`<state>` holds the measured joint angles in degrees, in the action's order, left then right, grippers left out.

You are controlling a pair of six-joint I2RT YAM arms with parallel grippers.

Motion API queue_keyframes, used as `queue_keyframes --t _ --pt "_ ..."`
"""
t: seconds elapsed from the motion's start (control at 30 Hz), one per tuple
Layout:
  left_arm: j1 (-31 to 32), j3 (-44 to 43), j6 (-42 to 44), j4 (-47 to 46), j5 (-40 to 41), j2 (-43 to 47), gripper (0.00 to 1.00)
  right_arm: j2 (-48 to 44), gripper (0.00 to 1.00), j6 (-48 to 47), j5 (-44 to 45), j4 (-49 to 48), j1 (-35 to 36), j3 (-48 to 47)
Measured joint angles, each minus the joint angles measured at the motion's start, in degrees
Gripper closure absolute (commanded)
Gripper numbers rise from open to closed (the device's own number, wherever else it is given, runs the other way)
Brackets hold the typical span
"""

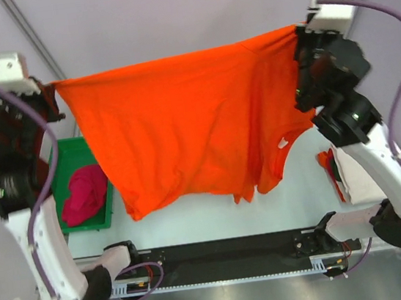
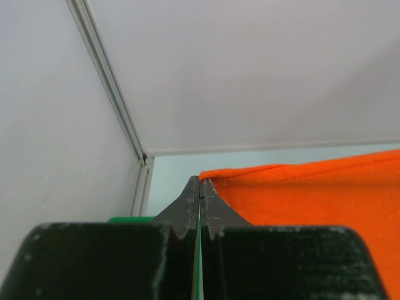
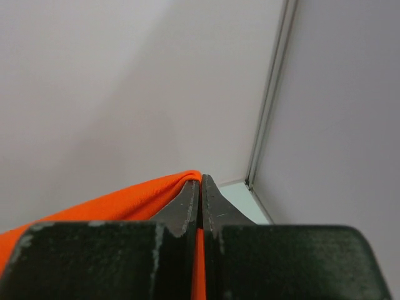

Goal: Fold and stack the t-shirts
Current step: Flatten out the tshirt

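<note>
Held aloft over tabletop (image 1: 195, 221): bright orange cloth t-shirt (image 1: 189, 122), hanging spread. Left jaws and right jaws each pinch one top corner. Judgement: hold top edge taut, lower both arms evenly, lay flat.

A bright orange t-shirt (image 1: 189, 122) hangs spread wide in the air above the tabletop (image 1: 194, 214). Its top edge is stretched taut, one corner pinched in the left gripper (image 1: 51, 92) and the other in the right gripper (image 1: 297, 33). The lower edge hangs uneven, with a sleeve dangling at lower right. A magenta-pink t-shirt (image 1: 84, 195) lies crumpled in the green tray (image 1: 68, 156) on the left. An off-white t-shirt (image 1: 355, 174) lies folded flat on the right.
</note>
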<state>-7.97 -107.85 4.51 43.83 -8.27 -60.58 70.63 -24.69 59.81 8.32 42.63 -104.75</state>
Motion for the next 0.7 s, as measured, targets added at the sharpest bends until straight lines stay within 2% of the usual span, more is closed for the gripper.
queue_keyframes --t 0.17,0.33,0.53,0.63,0.7 --pt "0.00 -4.94 -0.04 0.31 0.66 -14.95 1.00 9.14 1.00 10.34 -7.50 7.52 -8.85 -1.75" --pt "0.02 -13.49 -0.15 1.88 1.14 -25.83 1.00 19.21 1.00 16.85 -12.85 13.66 -14.23 -10.12" --pt "0.02 -24.41 -0.13 0.81 2.14 -27.32 1.00 22.25 1.00 18.69 -15.32 14.38 -14.34 -18.32" --pt "0.02 -24.48 -0.17 -0.24 2.14 -25.18 1.00 21.40 1.00 18.73 -14.99 13.88 -13.73 -18.82" --pt "0.00 -20.90 -0.28 -1.25 2.12 -22.43 1.00 20.44 1.00 18.69 -14.27 13.88 -12.70 -17.68"
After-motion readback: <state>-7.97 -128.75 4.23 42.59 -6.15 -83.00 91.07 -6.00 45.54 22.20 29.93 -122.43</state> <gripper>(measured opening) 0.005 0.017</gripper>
